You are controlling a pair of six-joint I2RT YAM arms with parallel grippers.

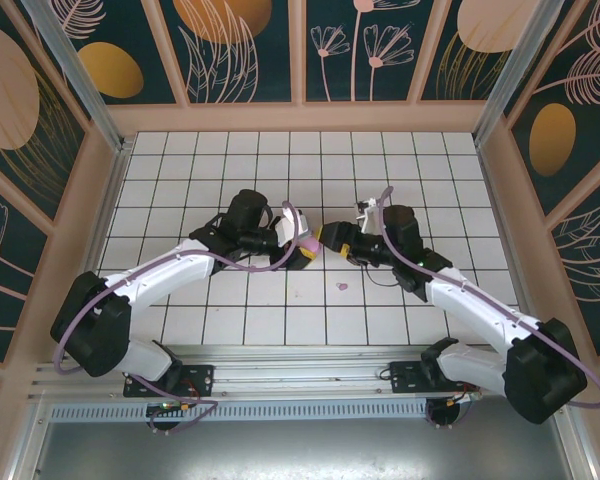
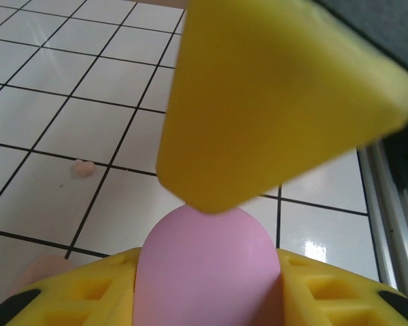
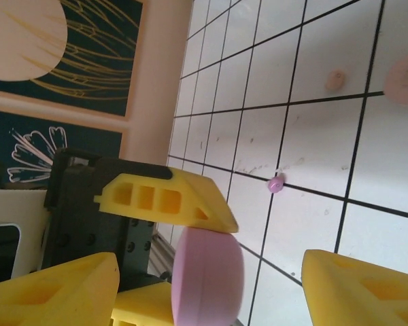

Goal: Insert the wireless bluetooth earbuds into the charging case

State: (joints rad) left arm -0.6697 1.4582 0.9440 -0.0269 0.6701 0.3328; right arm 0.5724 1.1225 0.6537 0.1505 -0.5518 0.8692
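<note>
Mid-table | left gripper [image 1: 304, 250] clamps smooth pink oval case [image 2: 211, 272] | right gripper [image 1: 333, 238] wide | tiny lilac earbud [image 3: 276, 183] on table [image 1: 230, 170]

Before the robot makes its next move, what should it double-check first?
1. Pink charging case secure in left gripper: ok, jaws shut on it.
2. Right gripper ready to pick: ok, jaws open.
3. Case lid open: cannot tell.
4. Lilac earbud located: ok, lying loose on the tiled table.
5. Pale pink earbud located: ok, on the table, apart from the lilac one.
6. Earbuds seated in case: not ok, these two lie outside it.
</note>
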